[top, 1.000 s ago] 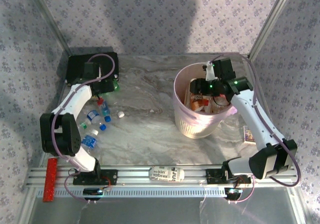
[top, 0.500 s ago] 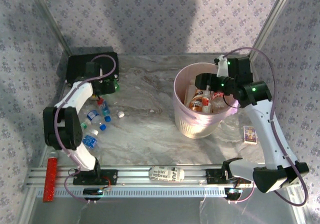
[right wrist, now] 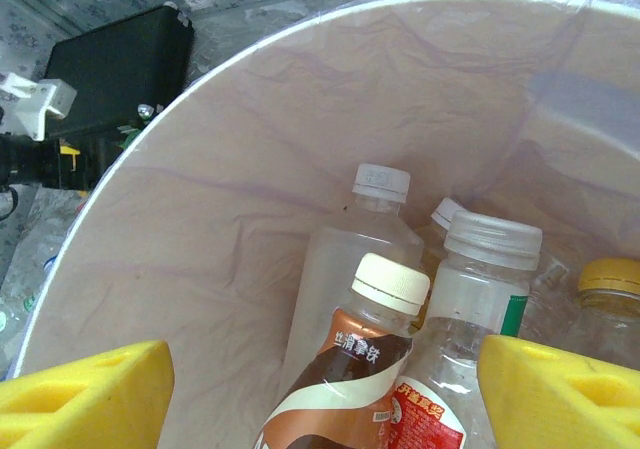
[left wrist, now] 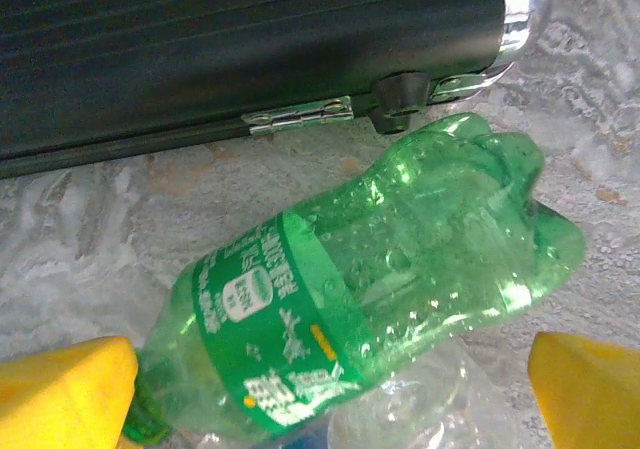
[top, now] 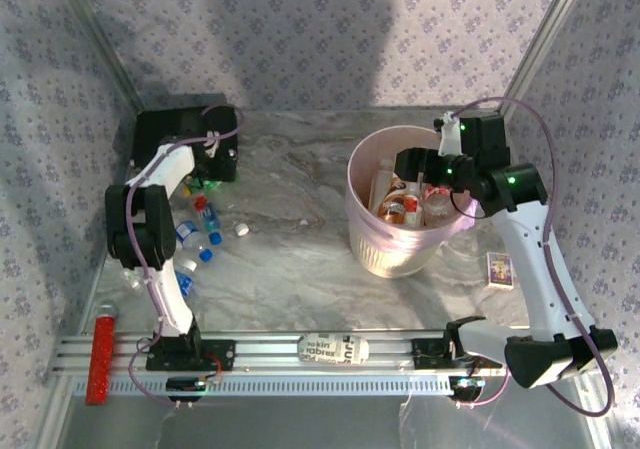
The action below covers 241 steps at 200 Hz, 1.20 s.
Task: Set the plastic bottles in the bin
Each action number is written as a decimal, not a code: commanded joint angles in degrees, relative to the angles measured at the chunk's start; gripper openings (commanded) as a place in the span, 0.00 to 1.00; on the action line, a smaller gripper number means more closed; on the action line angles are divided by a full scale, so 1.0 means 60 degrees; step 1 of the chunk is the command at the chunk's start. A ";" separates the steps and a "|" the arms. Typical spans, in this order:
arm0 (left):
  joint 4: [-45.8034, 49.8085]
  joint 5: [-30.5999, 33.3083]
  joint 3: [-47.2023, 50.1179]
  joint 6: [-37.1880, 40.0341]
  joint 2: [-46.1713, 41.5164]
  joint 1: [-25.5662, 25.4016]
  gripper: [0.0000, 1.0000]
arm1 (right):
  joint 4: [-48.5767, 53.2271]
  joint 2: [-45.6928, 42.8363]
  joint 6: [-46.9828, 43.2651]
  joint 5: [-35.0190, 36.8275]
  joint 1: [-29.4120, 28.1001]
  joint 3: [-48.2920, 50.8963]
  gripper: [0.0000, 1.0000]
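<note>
Right claw [top: 415, 166]: it hangs over the mouth of the bin [top: 365, 239] with jaws spread and nothing between them. A second ago it sat lower inside the bin and narrower, so we read a bottle as just let go.
Bin: it stands on the table [top: 290, 249], right of centre, and holds several bottles, among them a brown-labelled bottle [right wrist: 375, 339] with a cream cap.
Left claw [left wrist: 325, 394]: its jaws are wide, one on each side of the green bottle [left wrist: 380, 279] and touching neither end. The arm has stretched out to the far-left corner in the last second.
Green bottle: it lies on its side just beside the black case [left wrist: 230, 49].
Loose bottles [top: 190, 234]: several clear ones with blue or red caps lie by the left arm, well apart from the bin.
Meaning: we judge one more bottle is binned. The left-hand cluster remains, and the green bottle looks next, needing the left claw to close on it.
</note>
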<state>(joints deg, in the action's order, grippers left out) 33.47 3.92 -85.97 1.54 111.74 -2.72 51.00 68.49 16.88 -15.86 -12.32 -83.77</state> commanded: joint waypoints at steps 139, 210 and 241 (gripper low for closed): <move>0.1372 -0.2268 -0.0481 -0.0348 0.0515 -0.1158 0.93 | 0.0083 -0.0266 -0.0192 -0.0124 0.0089 0.0060 0.81; 0.1984 -0.1342 -0.1377 0.0027 0.1579 -0.1874 0.93 | 0.0127 -0.0413 -0.0192 -0.0034 0.0134 0.0052 0.81; 0.1967 -0.1176 -0.1786 -0.0044 0.1840 -0.2007 0.88 | 0.0157 -0.0458 -0.0178 -0.0027 0.0153 0.0052 0.81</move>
<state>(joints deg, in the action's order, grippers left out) 43.64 -4.67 -93.51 0.64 121.78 -14.41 51.07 66.87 16.86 -15.84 -11.73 -83.59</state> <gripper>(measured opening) 0.901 0.812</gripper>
